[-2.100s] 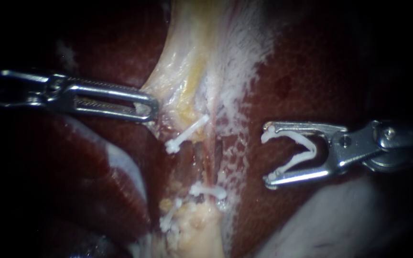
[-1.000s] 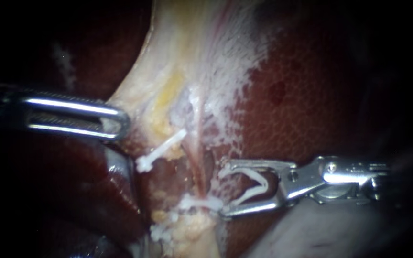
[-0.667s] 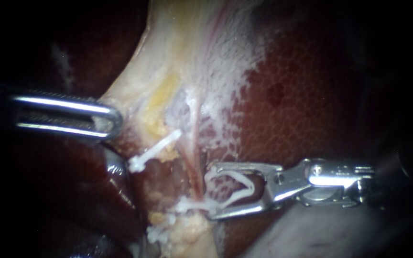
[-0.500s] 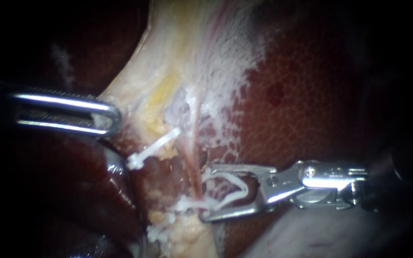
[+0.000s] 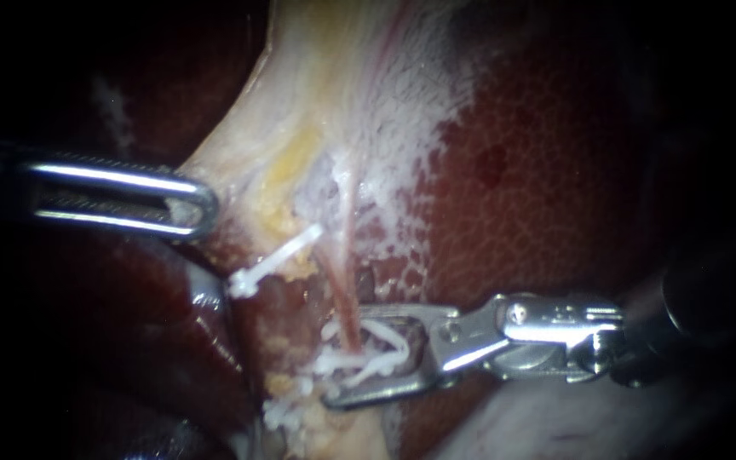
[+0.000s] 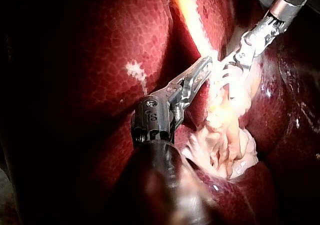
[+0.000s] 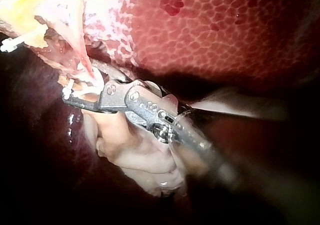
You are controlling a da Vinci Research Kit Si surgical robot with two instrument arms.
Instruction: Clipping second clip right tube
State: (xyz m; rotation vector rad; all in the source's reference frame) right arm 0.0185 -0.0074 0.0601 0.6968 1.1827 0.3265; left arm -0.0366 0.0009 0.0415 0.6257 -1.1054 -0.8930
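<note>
**Endoscope.** The left instrument [image 5: 204,206] has its claw closed on pale tissue [image 5: 300,128] and holds it out sideways, probably to stretch the right tube [image 5: 344,290] clear of the liver [image 5: 538,187]. The right instrument [image 5: 347,353] straddles that tube low down. Its claw is narrowed on a white clip [image 5: 382,336] carried between both halves. A lower clip [image 5: 334,364] seems to lie just beneath, touching it. The white pieces tangle there, so I cannot tell whether the carried clip has latched. A side clip [image 5: 270,266] sits on the neighbouring strand.

**Left wrist.** The left instrument [image 6: 202,71] pinches the pale tissue. The right instrument [image 6: 234,65] is just beyond it, its tip lost in glare.

**Right wrist.** The right instrument [image 7: 75,99] reaches beneath the right tube [image 7: 80,55]. One end of the clip [image 7: 66,91] shows at its tip; the rest shows between the claw's halves.
</note>
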